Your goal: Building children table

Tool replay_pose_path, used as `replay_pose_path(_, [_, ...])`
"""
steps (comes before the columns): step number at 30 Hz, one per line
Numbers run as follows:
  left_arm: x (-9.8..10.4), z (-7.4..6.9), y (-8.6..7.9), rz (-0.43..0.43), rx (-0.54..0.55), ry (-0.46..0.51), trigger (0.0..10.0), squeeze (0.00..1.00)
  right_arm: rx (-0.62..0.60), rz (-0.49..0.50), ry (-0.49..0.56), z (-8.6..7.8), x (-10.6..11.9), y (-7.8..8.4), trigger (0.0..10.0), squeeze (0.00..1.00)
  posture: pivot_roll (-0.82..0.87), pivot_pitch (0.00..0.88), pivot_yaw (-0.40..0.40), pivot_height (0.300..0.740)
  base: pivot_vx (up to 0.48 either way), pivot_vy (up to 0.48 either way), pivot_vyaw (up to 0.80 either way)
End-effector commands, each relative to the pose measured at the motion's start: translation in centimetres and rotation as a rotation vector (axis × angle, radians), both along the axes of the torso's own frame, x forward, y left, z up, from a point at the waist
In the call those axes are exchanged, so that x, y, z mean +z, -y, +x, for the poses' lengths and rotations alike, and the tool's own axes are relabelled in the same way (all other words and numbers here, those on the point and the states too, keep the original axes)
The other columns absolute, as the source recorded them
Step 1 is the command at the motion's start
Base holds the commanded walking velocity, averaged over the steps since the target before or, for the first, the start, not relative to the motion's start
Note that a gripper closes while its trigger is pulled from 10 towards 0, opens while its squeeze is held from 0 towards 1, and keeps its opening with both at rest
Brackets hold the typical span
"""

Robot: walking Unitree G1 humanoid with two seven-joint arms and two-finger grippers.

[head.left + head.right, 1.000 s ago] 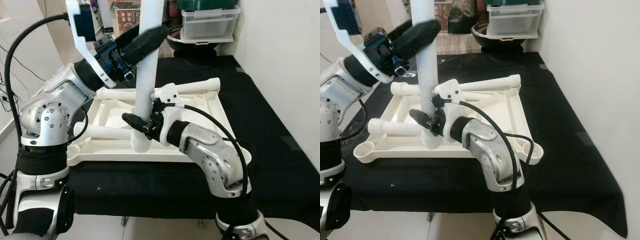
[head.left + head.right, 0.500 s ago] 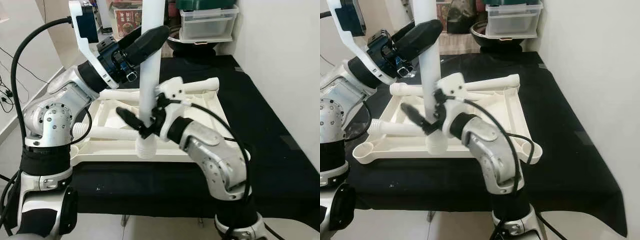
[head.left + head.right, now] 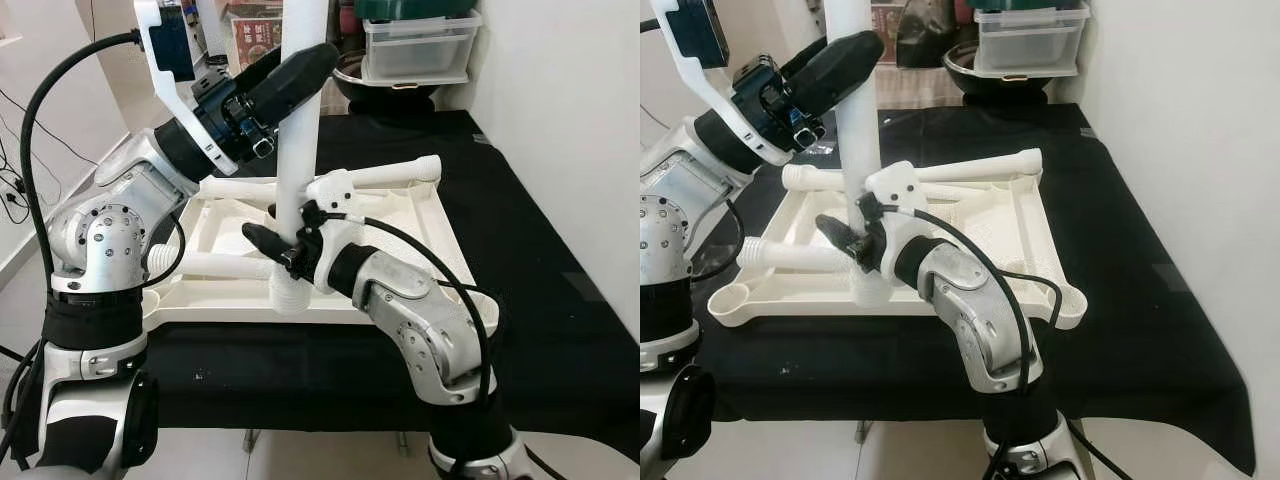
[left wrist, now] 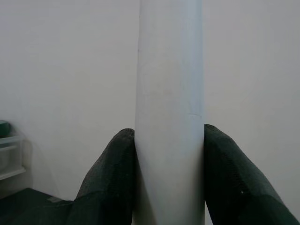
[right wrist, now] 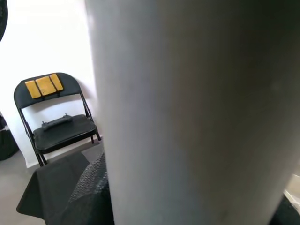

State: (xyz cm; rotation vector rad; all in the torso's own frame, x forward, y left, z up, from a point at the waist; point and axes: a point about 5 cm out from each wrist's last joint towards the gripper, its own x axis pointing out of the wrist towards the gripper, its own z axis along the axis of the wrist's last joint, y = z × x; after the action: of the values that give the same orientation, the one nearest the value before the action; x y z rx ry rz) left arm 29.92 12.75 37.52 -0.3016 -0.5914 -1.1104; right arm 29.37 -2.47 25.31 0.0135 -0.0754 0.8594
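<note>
A long white table leg (image 3: 298,140) stands nearly upright, and both grippers are shut on it. My left gripper (image 3: 310,65) clamps it high up; in the left wrist view its black fingers (image 4: 117,178) press both sides of the leg (image 4: 169,93). My right gripper (image 3: 272,245) grips it low down, just above the ribbed end (image 3: 288,295). That end is held in the air above the near rim of the upturned white tabletop (image 3: 432,235) on the black table. Three more white legs lie in the tabletop, two at the far side (image 3: 390,175), one near the left (image 3: 215,265).
Clear storage boxes (image 3: 415,50) and a dark bowl (image 3: 350,75) stand behind the black table (image 3: 540,260). A white wall runs along the right. A black folding chair (image 5: 51,117) stands on the floor to the left.
Half a second ago the leg was already nearly upright; now it stands much the same, with the ribbed end above the tabletop's rim. The right gripper has stayed about where it was.
</note>
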Motion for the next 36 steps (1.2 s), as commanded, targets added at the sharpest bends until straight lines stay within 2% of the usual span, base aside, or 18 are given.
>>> replay_pose_path(1, [0.5, -0.5, 0.7, -0.021, -0.055, 0.022, 0.0, 0.00, 0.010, 0.006, -0.029, -0.1, -0.5, -0.4, 0.0, 0.00, -0.11, 0.051, 0.053, 0.740, 0.000, 0.000, 0.00])
replay_pose_path(3, [0.4, -0.6, 0.8, -0.022, -0.059, 0.025, 0.0, 0.00, 0.003, 0.002, -0.029, 0.0, -0.5, -0.4, 0.0, 0.00, -0.11, 0.051, 0.053, 0.740, 0.000, 0.000, 0.00])
replay_pose_path(4, [0.3, -0.7, 0.8, -0.028, -0.059, 0.032, 0.0, 0.15, -0.007, 0.005, -0.032, 0.1, -0.6, -0.3, 0.0, 0.00, -0.11, 0.051, 0.054, 0.740, 0.000, 0.000, 0.00])
replay_pose_path(5, [0.3, -0.7, 0.8, -0.034, -0.060, 0.039, 2.3, 1.00, -0.020, 0.008, -0.035, 0.2, -0.6, -0.1, 0.0, 0.00, -0.11, 0.051, 0.055, 0.740, 0.000, 0.000, 0.00])
replay_pose_path(7, [0.3, -0.7, 0.8, -0.038, -0.060, 0.043, 2.3, 1.00, -0.028, 0.010, -0.037, 0.3, -0.7, 0.0, 0.0, 0.00, -0.11, 0.050, 0.055, 0.740, 0.000, 0.000, 0.00])
replay_pose_path(8, [0.2, -0.7, 0.8, -0.040, -0.058, 0.041, 9.8, 1.00, -0.040, 0.012, -0.038, 0.4, -0.7, 0.1, 0.0, 0.00, -0.11, 0.050, 0.055, 0.740, 0.000, 0.000, 0.00])
replay_pose_path(14, [0.2, -0.8, -0.6, -0.083, -0.031, 0.031, 10.0, 1.00, -0.155, 0.042, -0.038, 1.6, -0.6, 1.7, 0.0, 0.00, -0.11, 0.051, 0.054, 0.740, 0.000, 0.000, 0.00])
replay_pose_path(16, [0.4, -0.9, -1.6, -0.110, -0.022, 0.032, 10.0, 1.00, -0.202, 0.051, -0.035, 2.1, -0.5, 2.5, 0.0, 0.00, -0.11, 0.051, 0.053, 0.740, 0.000, 0.000, 0.00])
replay_pose_path(19, [1.5, -2.1, -5.4, -0.179, 0.027, 0.058, 10.0, 1.00, -0.357, 0.105, -0.018, 3.6, 0.2, 5.7, 0.0, 0.00, -0.09, 0.048, 0.046, 0.740, 0.000, 0.000, 0.00])
replay_pose_path(26, [2.2, -3.9, -8.1, -0.207, 0.070, 0.085, 10.0, 1.00, -0.494, 0.211, 0.036, 4.7, 2.0, 8.8, 0.0, 0.00, -0.08, 0.045, 0.042, 0.740, 0.000, 0.000, 0.00])
replay_pose_path(27, [0.2, -4.9, -8.0, -0.110, 0.046, 0.051, 10.0, 1.00, -0.559, 0.291, 0.089, 5.0, 3.7, 10.5, 9.8, 0.00, -0.07, 0.046, 0.041, 0.740, 0.000, 0.000, 0.00])
replay_pose_path(28, [0.2, -4.9, -8.0, -0.110, 0.046, 0.051, 10.0, 1.00, -0.559, 0.291, 0.089, 5.0, 3.7, 10.5, 9.8, 0.00, -0.07, 0.046, 0.041, 0.740, 0.000, 0.000, 0.00])
replay_pose_path(30, [-2.9, -5.3, -6.9, -0.009, 0.009, -0.038, 10.0, 1.00, -0.599, 0.352, 0.124, 5.2, 5.0, 11.6, 10.0, 0.00, -0.07, 0.050, 0.038, 0.740, 0.000, 0.000, 0.00])
replay_pose_path(31, [-6.2, -4.9, -5.5, 0.085, 0.036, -0.131, 10.0, 0.77, -0.585, 0.342, 0.163, 5.0, 5.6, 11.6, 10.0, 0.00, -0.07, 0.056, 0.037, 0.740, 0.000, 0.000, 0.00])
replay_pose_path(33, [-6.2, -4.9, -5.5, 0.085, 0.036, -0.131, 10.0, 0.77, -0.585, 0.342, 0.163, 5.0, 5.6, 11.6, 10.0, 0.00, -0.07, 0.056, 0.037, 0.740, 0.000, 0.000, 0.00])
replay_pose_path(34, [-9.3, -5.0, -4.1, 0.167, 0.050, -0.210, 10.0, 0.34, -0.566, 0.335, 0.193, 4.9, 6.0, 11.6, 10.0, 0.00, -0.07, 0.057, 0.036, 0.740, 0.000, 0.000, 0.00])
replay_pose_path(35, [-9.3, -5.0, -4.1, 0.167, 0.050, -0.210, 10.0, 0.34, -0.566, 0.335, 0.193, 4.9, 6.0, 11.6, 10.0, 0.00, -0.07, 0.057, 0.036, 0.740, 0.000, 0.000, 0.00])
replay_pose_path(36, [-12.8, -5.3, -2.2, 0.260, 0.065, -0.289, 10.0, 0.00, -0.534, 0.331, 0.223, 4.6, 6.4, 11.3, 10.0, 0.00, -0.07, 0.062, 0.036, 0.740, 0.000, 0.000, 0.00])
